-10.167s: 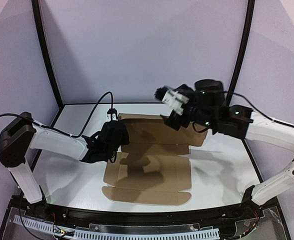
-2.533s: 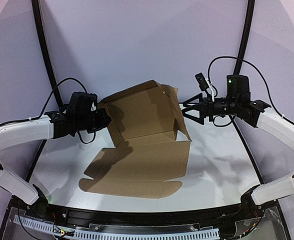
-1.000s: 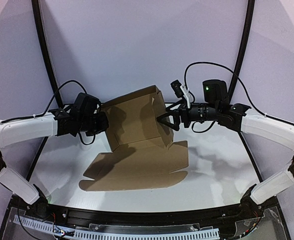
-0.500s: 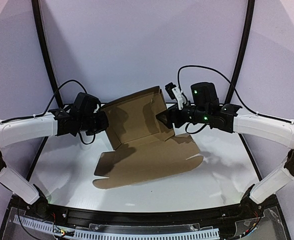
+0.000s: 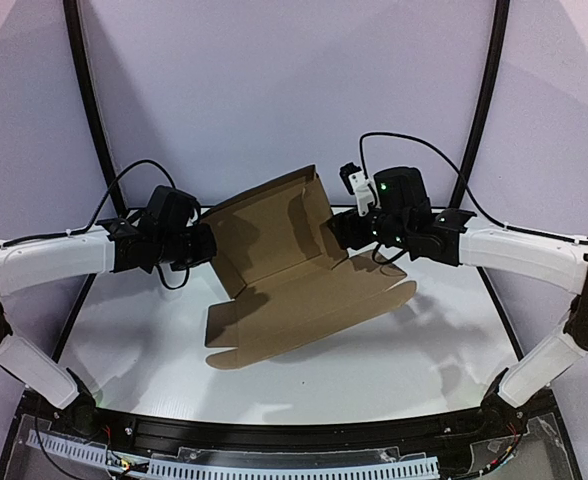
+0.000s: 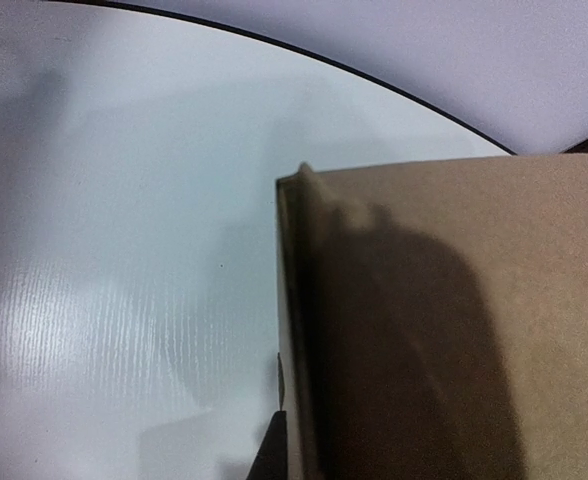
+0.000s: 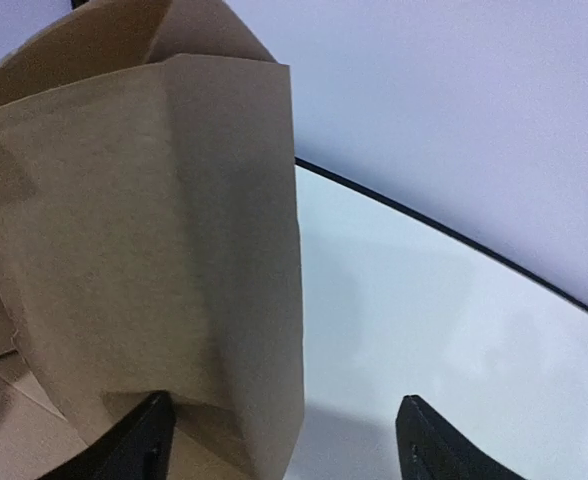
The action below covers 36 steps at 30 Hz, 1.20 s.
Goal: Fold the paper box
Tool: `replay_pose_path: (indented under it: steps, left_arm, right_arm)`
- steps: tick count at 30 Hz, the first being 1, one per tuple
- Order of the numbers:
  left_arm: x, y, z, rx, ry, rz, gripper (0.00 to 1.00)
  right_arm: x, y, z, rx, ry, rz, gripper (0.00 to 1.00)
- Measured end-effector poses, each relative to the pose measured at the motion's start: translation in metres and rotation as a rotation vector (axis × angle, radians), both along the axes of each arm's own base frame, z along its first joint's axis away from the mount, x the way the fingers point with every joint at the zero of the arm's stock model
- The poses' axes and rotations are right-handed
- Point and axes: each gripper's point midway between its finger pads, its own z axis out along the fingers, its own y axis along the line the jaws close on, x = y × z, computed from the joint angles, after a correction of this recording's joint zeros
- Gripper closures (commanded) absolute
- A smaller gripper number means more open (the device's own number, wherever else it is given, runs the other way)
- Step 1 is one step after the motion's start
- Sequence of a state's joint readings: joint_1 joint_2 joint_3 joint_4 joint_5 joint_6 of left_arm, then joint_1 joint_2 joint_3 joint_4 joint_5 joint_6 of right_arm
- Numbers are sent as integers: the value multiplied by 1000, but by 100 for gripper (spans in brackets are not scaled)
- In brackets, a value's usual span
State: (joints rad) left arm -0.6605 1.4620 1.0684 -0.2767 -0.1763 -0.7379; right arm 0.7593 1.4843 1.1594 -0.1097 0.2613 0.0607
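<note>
Box (image 5: 294, 290): plain brown, back panel raised, front panel tilted over worktop (image 5: 454, 340).
Left fingers (image 6: 272, 458): clamped on box's left edge.
Right fingers (image 7: 146, 442): apart, at box's right flap.

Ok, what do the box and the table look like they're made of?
Box: plain brown cardboard, matte and unprinted. It shows folded creases, cut tabs and a thin raw edge in the left wrist view.
Table: white, smooth and slightly glossy, probably laminate or plastic. It gives soft reflections, and the left wrist view shows a faint grain-like texture.
</note>
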Motion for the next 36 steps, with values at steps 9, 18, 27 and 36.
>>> replay_pose_path:
  steps: [9,18,27,36]
  left_arm:
    - [1,2,-1,7,1,-15,99]
    - [-4,-10,-1,-30,6,-80,99]
    - [-12,-18,9,-76,-29,-147,99]
    - [-21,-21,14,-88,-53,-209,99]
  right_arm:
    - [-17,32,3,53,16,211,2]
    - [-24,40,8,61,39,270,2]
    - [-11,24,9,64,68,157,13]
    - [-2,14,10,75,66,108,45]
